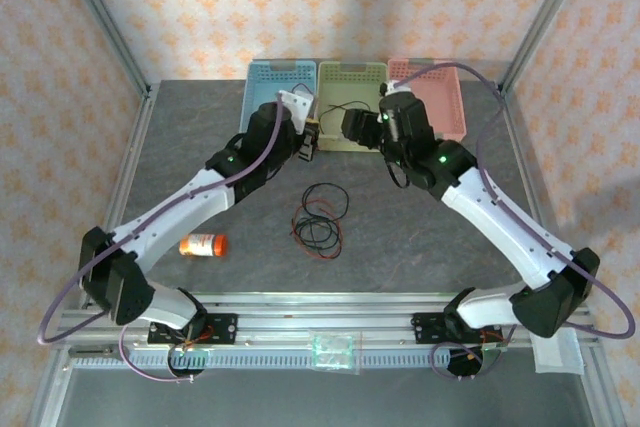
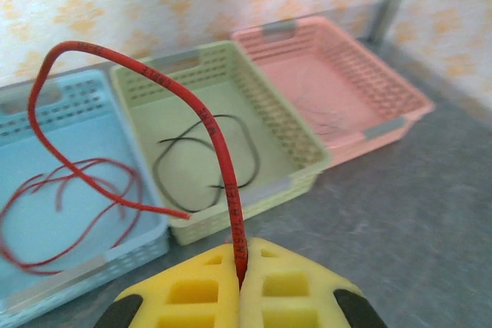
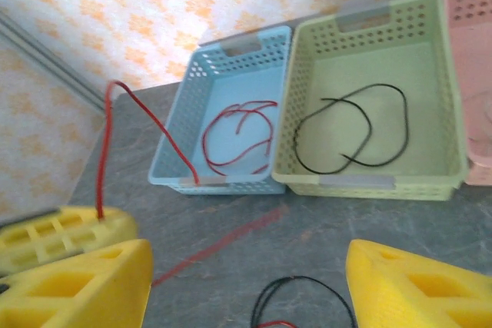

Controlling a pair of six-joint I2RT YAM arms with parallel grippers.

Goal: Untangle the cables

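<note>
Left gripper (image 2: 240, 286) jaws clamped on thin red insulated cable (image 2: 219, 151), probably light, springy, slip-prone, best pinched near an end; right gripper (image 3: 247, 270) jaws wide apart, empty.

Blue basket (image 1: 280, 65), green basket (image 1: 352, 67), pink basket (image 1: 446, 107) stand abreast; orange bottle (image 1: 203, 245) lies apart.

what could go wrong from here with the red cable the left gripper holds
The left gripper pinches the red cable just at its fingertips, so it may slip. Its free end droops by the wall between the blue basket and the green basket; released here, it could land with the black cable.
</note>
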